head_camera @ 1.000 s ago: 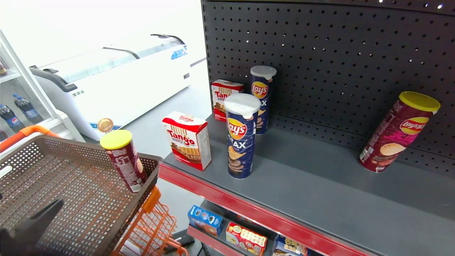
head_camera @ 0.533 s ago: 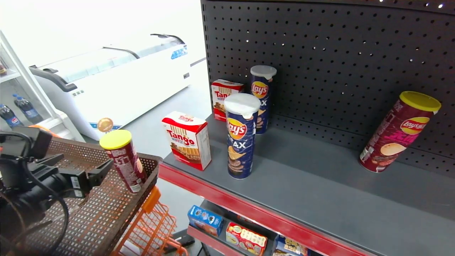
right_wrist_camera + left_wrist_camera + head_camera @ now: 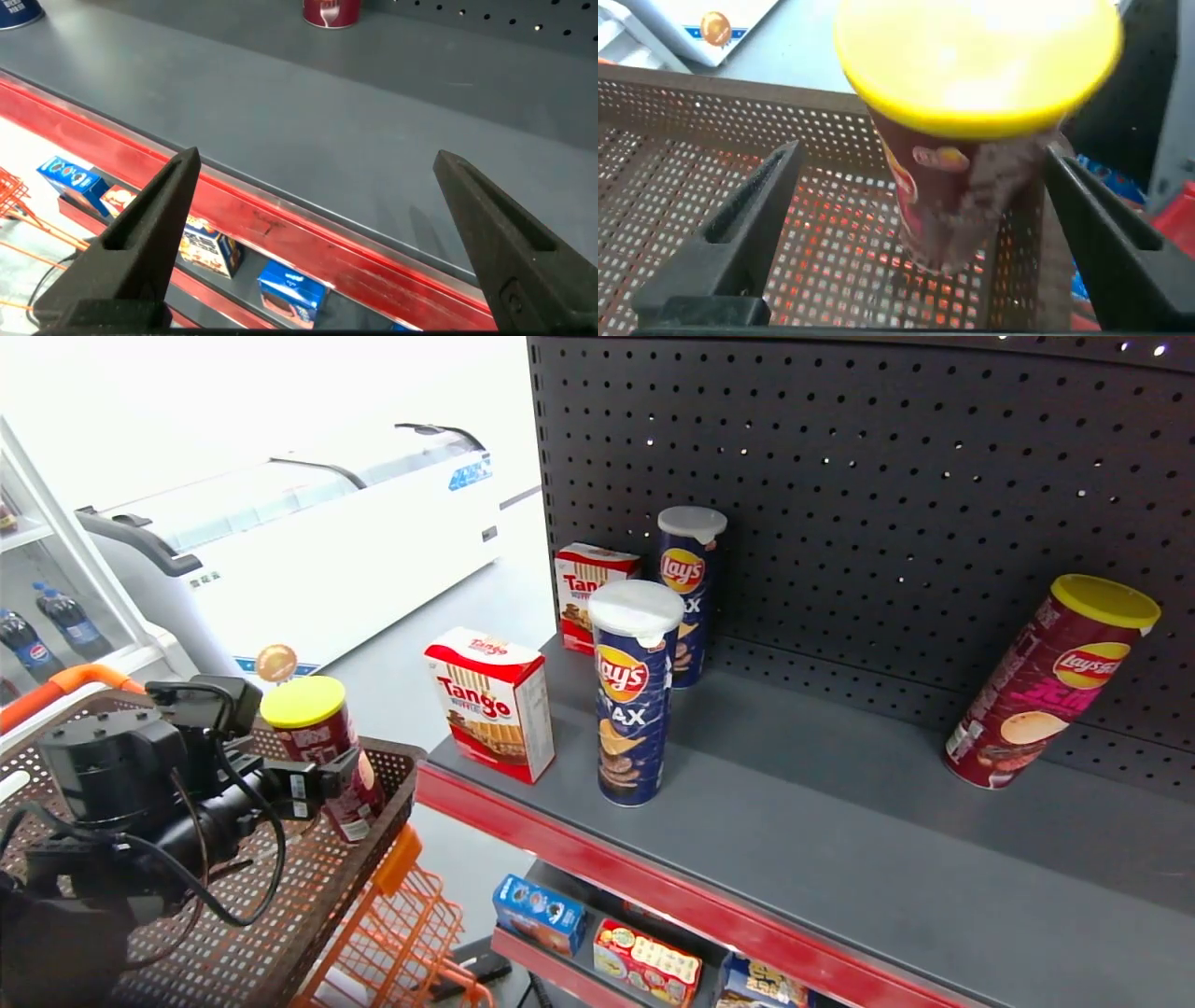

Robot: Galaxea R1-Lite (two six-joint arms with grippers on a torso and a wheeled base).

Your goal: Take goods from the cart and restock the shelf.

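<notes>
Left wrist view, fingers (image 3: 747, 224) wide, can (image 3: 957, 187) between

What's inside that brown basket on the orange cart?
One maroon chip can with a yellow lid, tilted in a corner of the basket, between the open fingers of the left gripper. The arm covers part of the basket floor, so anything there is hidden.

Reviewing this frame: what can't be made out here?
- Head view: whether the left tool touches the cart's can; the tool covers the can's side.
- Left wrist view: that can's lid is blurred and cut by the edge.
- Right wrist view: the leaning shelf can is cut off above its base.
- Head view: lower-shelf boxes sit partly behind the red shelf lip.
</notes>
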